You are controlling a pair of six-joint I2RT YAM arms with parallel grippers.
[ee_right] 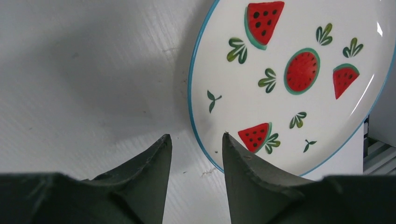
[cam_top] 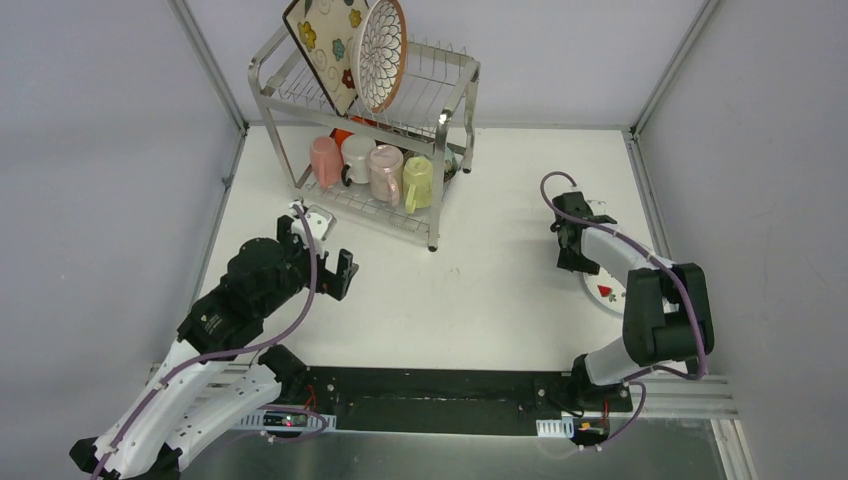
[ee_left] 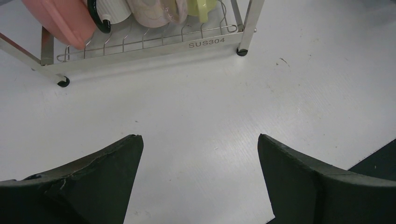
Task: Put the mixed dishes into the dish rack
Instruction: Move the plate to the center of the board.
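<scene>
While the left gripper [ee_left: 198,137] hangs with jaws wide apart over the table [ee_left: 201,93] just short of the rack [cam_top: 445,100], that rack holds a square plate [cam_top: 318,45] and a petal plate [cam_top: 380,52] upright on its top tier. Its lower tier holds four mugs [cam_top: 385,170], and something orange [cam_top: 341,134] behind them is possibly a bowl, but too hidden to name. Left to load: the watermelon plate [ee_right: 299,70], flat on the table at far right, its rim between the narrowed but unclamped jaws of the right gripper [ee_right: 196,136]. The arm covers most of that plate from above.
</scene>
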